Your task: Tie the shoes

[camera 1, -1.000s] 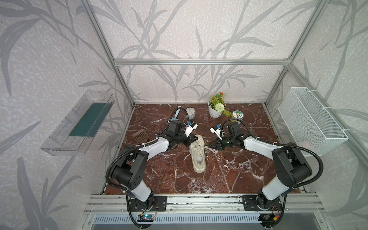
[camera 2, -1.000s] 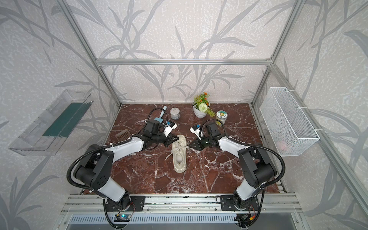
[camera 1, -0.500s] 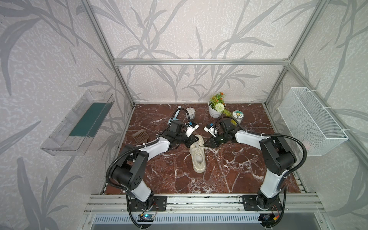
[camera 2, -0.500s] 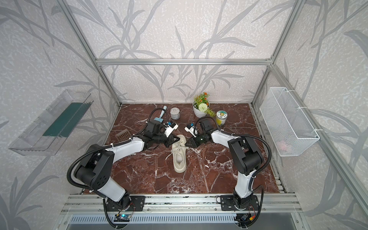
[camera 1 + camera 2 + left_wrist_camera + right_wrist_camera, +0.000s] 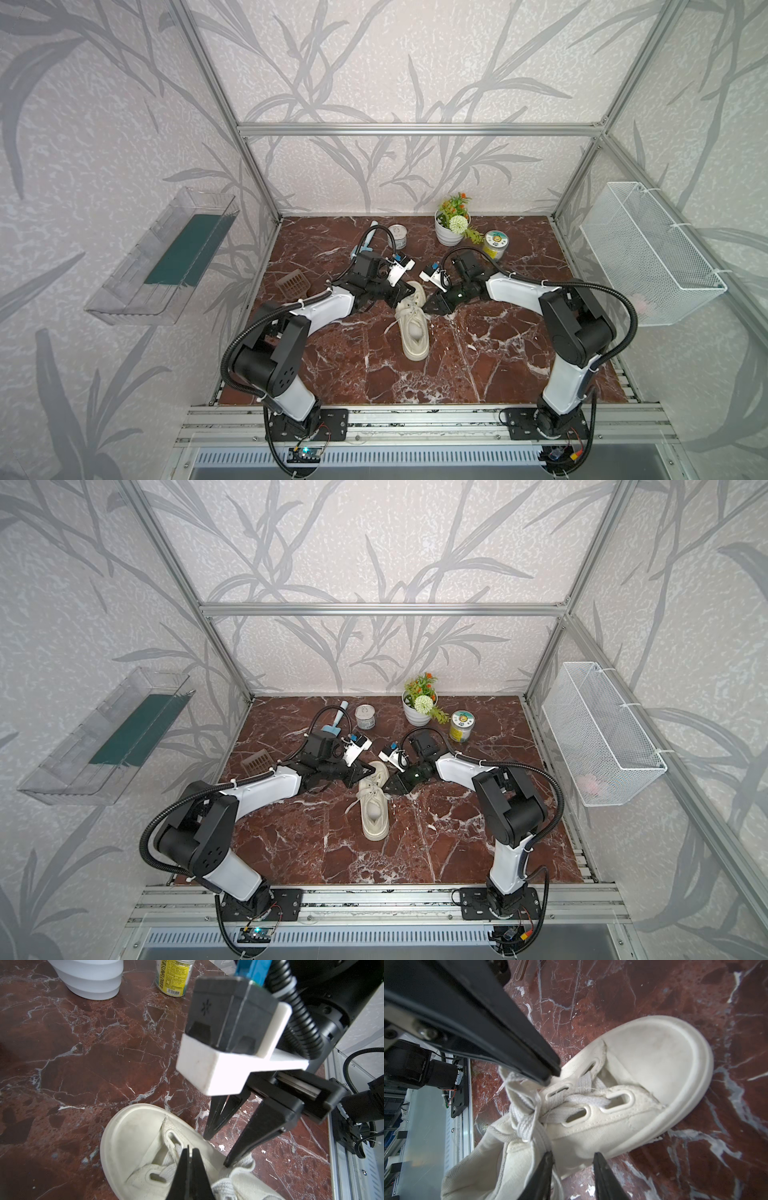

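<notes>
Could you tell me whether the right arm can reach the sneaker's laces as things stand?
Probably yes: the open right gripper sits beside the sneaker, its laces just ahead, nothing between. The shut left gripper crowds the same laces, though.

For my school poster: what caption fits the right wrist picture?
Shut left gripper and open right gripper flank the laces of the shoe on the table.

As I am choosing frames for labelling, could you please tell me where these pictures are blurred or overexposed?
In both top views: evenly lit, shoe sharp; left wrist view: white camera mount blown out; right wrist view: laces crisp, left gripper soft up close.
</notes>
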Available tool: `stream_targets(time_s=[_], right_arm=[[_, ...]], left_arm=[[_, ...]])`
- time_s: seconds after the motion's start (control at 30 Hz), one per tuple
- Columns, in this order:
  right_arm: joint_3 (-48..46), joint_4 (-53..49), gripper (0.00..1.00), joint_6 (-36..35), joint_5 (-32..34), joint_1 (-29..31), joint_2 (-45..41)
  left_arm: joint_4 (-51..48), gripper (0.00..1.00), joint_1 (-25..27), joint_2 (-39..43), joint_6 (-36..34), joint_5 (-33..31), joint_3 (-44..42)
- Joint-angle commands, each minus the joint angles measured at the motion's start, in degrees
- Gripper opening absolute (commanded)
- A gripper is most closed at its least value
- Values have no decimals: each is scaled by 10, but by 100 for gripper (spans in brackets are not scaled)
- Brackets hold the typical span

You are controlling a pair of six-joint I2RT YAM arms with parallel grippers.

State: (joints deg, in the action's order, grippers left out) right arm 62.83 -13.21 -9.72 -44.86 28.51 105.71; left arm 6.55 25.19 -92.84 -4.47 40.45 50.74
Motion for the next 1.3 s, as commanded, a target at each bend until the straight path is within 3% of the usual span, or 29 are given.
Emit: stream_targets(time_s=[0.0,0.43,0.73,1.03,1.27], right_arm=[[2,-12,35,-8,-22,6,-13],[-21,5,28,12,-16,24,-20],[-17,10,0,18,-4,28,-26],[-46,29,0,30,28,18,-98],[-53,16,0,23,31,13,-105]], left_arm=[[9,0,3,11,4,8,4],[4,0,5,11,4,5,4],[-1,0,6,15,2,2,3],[-9,0,5,25,-6,-8,-1],[-5,0,3,26,-5,-9,-3]])
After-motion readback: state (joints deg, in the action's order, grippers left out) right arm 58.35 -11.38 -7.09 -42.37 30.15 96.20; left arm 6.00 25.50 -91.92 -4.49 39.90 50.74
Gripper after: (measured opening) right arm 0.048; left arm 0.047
